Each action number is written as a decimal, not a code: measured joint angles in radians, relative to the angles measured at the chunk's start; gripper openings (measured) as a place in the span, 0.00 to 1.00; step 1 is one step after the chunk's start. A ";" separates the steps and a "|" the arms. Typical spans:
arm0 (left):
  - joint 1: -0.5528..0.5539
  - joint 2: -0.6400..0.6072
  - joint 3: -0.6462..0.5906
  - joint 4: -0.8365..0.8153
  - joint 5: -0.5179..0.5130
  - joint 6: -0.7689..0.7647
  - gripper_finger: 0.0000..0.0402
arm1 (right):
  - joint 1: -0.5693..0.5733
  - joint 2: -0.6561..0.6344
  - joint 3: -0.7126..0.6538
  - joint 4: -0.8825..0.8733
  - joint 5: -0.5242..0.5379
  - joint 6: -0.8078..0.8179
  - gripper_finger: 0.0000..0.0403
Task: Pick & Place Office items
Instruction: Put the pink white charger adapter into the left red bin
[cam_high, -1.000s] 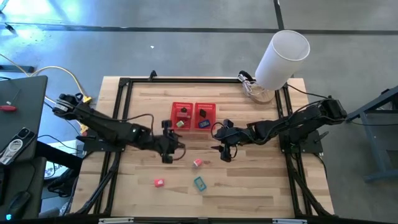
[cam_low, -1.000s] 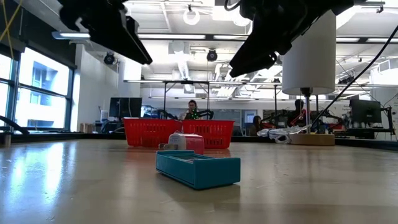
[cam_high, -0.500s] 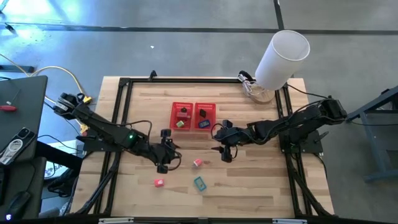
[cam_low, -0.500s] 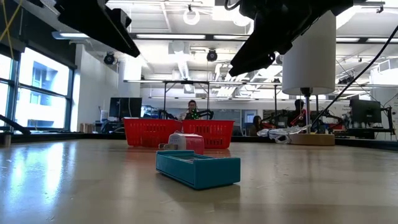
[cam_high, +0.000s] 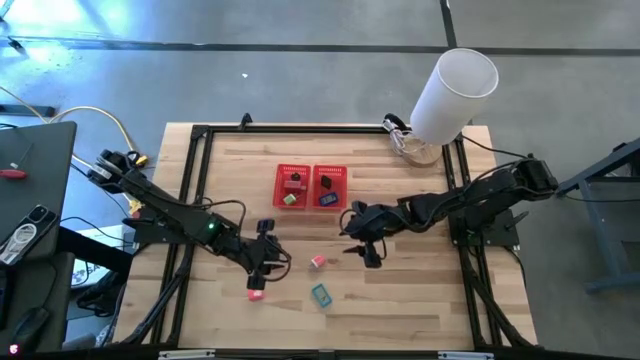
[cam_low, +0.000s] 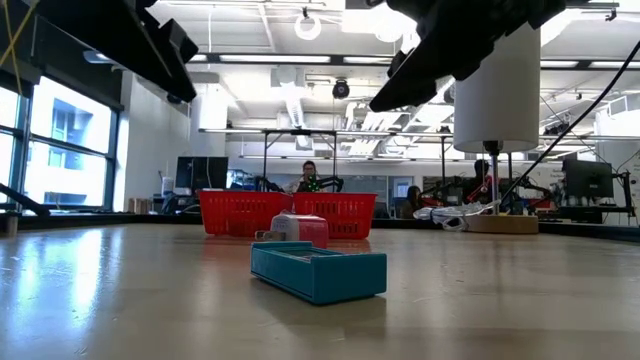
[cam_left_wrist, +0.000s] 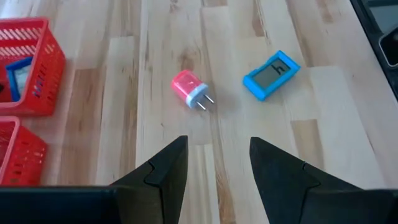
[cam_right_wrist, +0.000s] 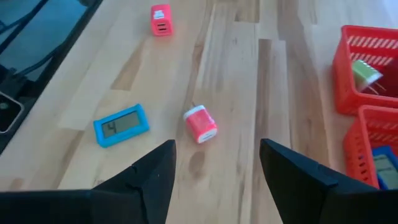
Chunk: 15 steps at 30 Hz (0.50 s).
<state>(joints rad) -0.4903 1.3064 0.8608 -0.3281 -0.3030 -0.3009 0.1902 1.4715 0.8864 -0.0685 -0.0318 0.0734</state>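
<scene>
On the wooden table lie three office items: a pale pink plug (cam_high: 317, 262) (cam_left_wrist: 189, 89) (cam_right_wrist: 200, 124), a teal display device (cam_high: 321, 294) (cam_left_wrist: 271, 74) (cam_right_wrist: 121, 126) and a red-pink charger (cam_high: 255, 294) (cam_right_wrist: 161, 20). My left gripper (cam_high: 281, 263) (cam_left_wrist: 217, 168) hovers open to the plug's left, pointing at it. My right gripper (cam_high: 356, 249) (cam_right_wrist: 217, 168) hovers open to the plug's right. Both are clear of the table. The two red mesh baskets hold black, green (cam_right_wrist: 367, 73) and dark blue items (cam_right_wrist: 380, 158).
A big white cylinder (cam_high: 452, 92) stands at the table's far right corner beside a clear tangle of cable. A black frame (cam_high: 200, 160) runs around the table top. In the low view the teal device (cam_low: 318, 272) lies nearest, with the plug and the baskets (cam_low: 288, 213) behind it.
My left gripper has swung toward the table's near edge, away from the baskets, has sunk a little and has turned toward the pale pink plug. My right gripper has stayed in place but has rolled at the wrist. Neither has changed its opening, and no item has moved.
</scene>
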 joint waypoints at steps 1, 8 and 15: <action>0.000 0.000 0.000 -0.001 0.000 -0.008 0.41 | 0.000 0.000 0.000 0.001 0.003 -0.001 0.54; 0.001 0.000 0.000 0.000 -0.002 -0.015 0.41 | 0.041 0.000 0.000 0.067 0.015 -0.204 0.54; 0.001 0.000 0.000 0.000 -0.002 -0.015 0.41 | 0.108 0.005 0.011 0.248 0.279 -0.427 0.54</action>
<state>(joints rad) -0.4896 1.3064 0.8608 -0.3285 -0.3054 -0.3157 0.2979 1.4765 0.8977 0.1792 0.2467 -0.3540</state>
